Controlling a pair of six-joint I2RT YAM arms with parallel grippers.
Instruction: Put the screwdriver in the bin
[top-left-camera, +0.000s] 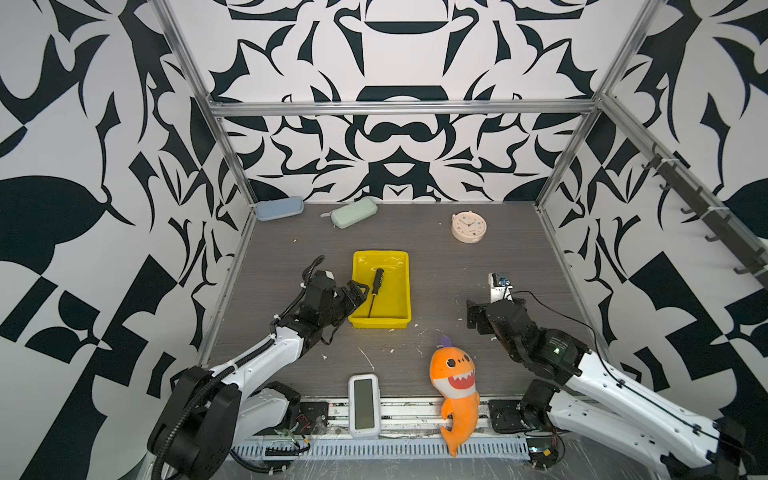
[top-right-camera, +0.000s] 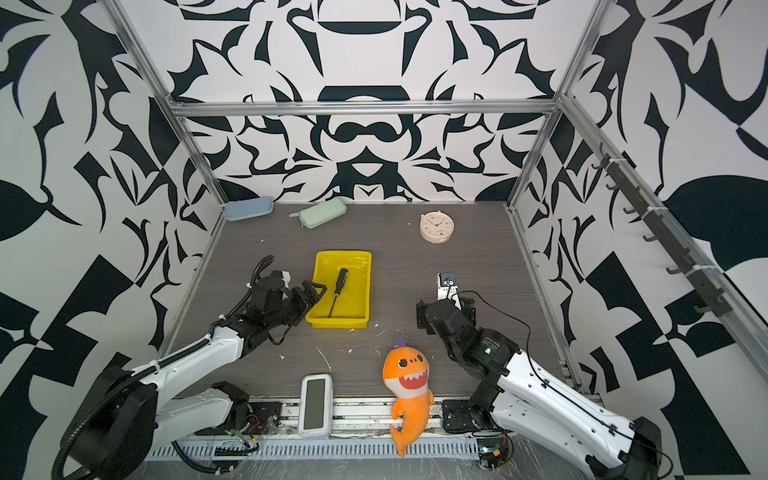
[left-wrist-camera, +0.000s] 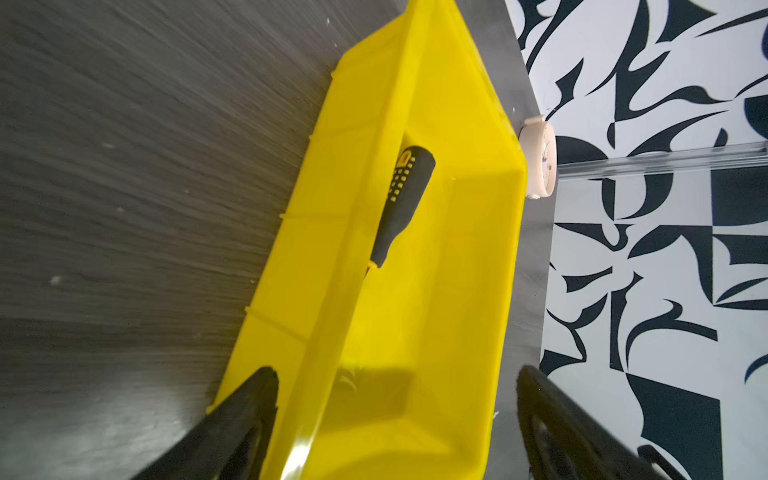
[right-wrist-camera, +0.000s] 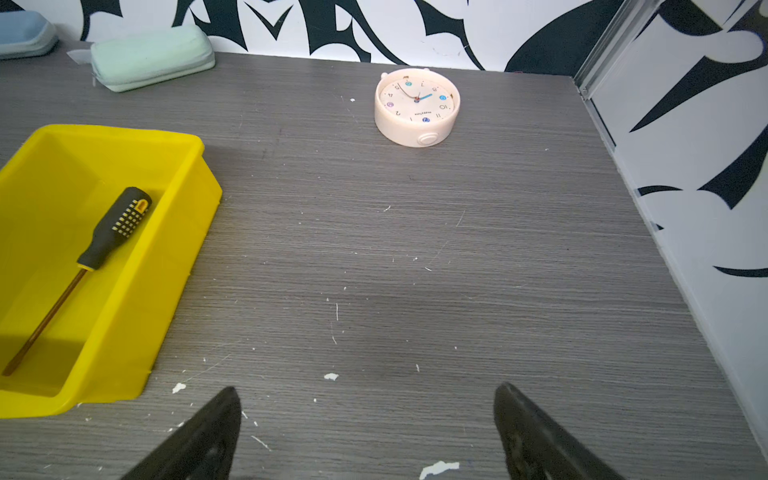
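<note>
The yellow bin (top-left-camera: 401, 266) (top-right-camera: 361, 266) (left-wrist-camera: 465, 291) (right-wrist-camera: 37, 174) stands mid-table in both top views. Inside it lies the screwdriver (top-left-camera: 375, 291) (top-right-camera: 337, 290) (left-wrist-camera: 405, 199) (right-wrist-camera: 112, 226), black handle toward the back wall, thin shaft toward the front. At the bin's left rim my left gripper (top-left-camera: 360, 291) (top-right-camera: 314, 291) (left-wrist-camera: 397, 376) is open and holds nothing, its jaws midway along that side. Right of the bin, over bare table, my right gripper (right-wrist-camera: 368, 392) is open and empty; in the top views its fingers hide under the wrist (top-left-camera: 496, 309).
A pink clock (top-left-camera: 468, 226) (right-wrist-camera: 417, 107) lies at the back right. Blue (top-left-camera: 279, 208) and green (top-left-camera: 355, 212) zip cases sit by the back wall. An orange shark plush (top-left-camera: 455, 390) and a white device (top-left-camera: 364, 405) lie at the front edge. Patterned walls enclose the table.
</note>
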